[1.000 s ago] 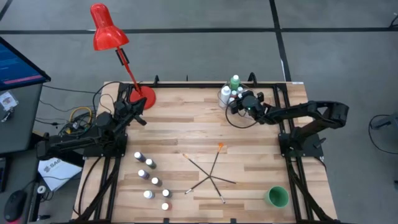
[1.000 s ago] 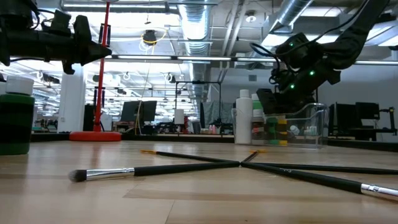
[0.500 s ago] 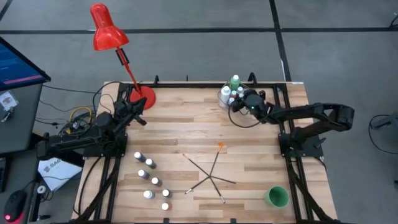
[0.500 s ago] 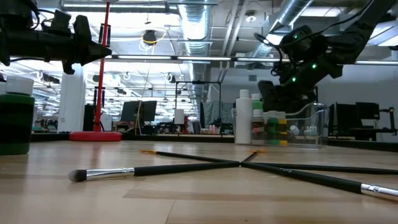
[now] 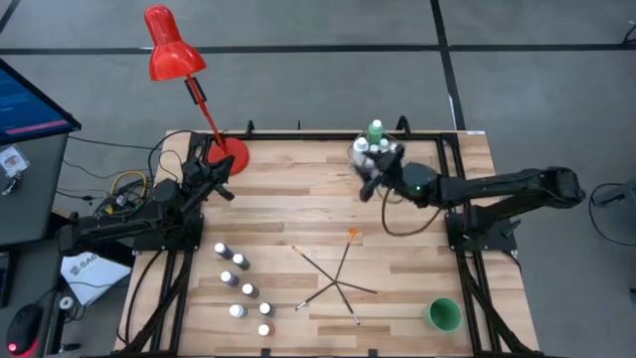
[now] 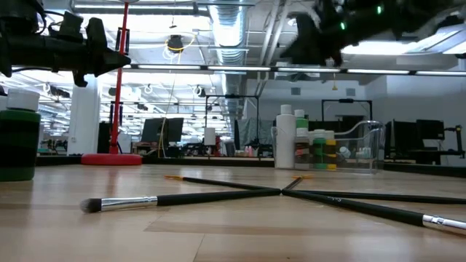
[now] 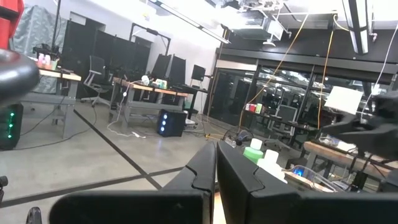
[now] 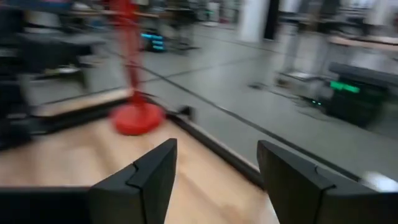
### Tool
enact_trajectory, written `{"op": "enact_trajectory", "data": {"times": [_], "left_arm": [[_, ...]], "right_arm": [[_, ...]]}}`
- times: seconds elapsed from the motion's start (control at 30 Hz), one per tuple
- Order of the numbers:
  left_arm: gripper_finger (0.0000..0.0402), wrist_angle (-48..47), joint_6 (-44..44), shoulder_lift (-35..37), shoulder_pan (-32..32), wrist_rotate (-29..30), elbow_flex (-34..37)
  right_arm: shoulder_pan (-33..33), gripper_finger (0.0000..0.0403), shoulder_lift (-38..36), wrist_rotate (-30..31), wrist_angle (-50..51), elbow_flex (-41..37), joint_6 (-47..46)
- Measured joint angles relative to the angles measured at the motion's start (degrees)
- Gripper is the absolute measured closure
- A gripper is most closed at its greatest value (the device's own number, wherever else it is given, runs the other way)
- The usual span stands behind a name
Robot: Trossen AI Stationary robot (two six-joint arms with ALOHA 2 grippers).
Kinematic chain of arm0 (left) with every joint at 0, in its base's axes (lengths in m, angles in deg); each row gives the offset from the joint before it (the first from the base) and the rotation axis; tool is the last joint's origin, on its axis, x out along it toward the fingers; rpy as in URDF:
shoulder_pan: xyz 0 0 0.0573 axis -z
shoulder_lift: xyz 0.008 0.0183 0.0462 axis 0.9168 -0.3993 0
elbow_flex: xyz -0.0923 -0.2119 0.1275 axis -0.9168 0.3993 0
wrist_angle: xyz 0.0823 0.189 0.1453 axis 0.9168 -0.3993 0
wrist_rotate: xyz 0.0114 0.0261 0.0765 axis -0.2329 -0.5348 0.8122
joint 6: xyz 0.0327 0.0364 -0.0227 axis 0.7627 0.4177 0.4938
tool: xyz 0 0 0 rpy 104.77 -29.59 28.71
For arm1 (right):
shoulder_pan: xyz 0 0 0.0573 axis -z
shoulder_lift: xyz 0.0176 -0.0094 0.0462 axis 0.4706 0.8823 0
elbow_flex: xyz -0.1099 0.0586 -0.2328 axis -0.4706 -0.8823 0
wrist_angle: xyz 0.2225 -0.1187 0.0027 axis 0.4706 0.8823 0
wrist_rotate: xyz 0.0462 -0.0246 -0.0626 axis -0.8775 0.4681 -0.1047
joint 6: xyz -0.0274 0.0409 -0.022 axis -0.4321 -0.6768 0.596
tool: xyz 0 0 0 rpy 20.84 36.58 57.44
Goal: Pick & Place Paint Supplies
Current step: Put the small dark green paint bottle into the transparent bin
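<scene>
The clear tub (image 5: 370, 151) at the table's far right holds small white-capped bottles, a taller white bottle (image 6: 285, 138) and a taller green bottle (image 5: 375, 130). Several tiny bottles (image 5: 238, 262) stand in a loose row near the left front. Several thin dark paintbrushes (image 5: 338, 278) lie crossed on the wood at the middle front. My right gripper (image 5: 370, 185) hangs open and empty, high above the table, just on the near side of the tub; the right wrist view shows nothing between its fingers (image 8: 152, 180). My left gripper (image 7: 216, 168) is shut and raised at the far left.
A red desk lamp stands with its base (image 5: 231, 154) on the far left of the table. A green cup (image 5: 442, 314) sits at the near right corner. Bare wood lies between the tub and the brushes.
My right gripper has risen from the tub, going from just over its rim to well above the table. It has swung toward the table's near edge and a little leftward, and has tipped from slanting down to about level. The bottles in the tub stay put.
</scene>
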Motion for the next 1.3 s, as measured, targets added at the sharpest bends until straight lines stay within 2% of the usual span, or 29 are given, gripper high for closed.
{"op": "enact_trajectory", "data": {"times": [0.27,0.47,0.7,1.0,1.3], "left_arm": [[0.0394,0.0,0.0,0.0,0.0,0.0,0.0],[0.0394,0.0,0.0,0.0,0.0,0.0,0.0],[0.0394,0.2,0.0,0.0,0.0,0.0,0.0],[0.0394,0.2,0.0,0.0,0.0,0.0,0.0],[0.0394,0.2,0.0,0.0,0.0,0.0,0.0]], "right_arm": [[-8.1,0.0185,16.0,-7.5,0.1,14.5,3.1],[-9.8,0.0161,30.2,-12.8,0.2,27.0,6.1],[-10.7,0.0147,43.4,-22.3,0.2,40.6,6.1],[-12.3,0.0147,56.7,-27.5,0.4,55.1,6.1],[-12.7,0.0147,67.9,-31.7,2.1,66.5,5.3]]}}
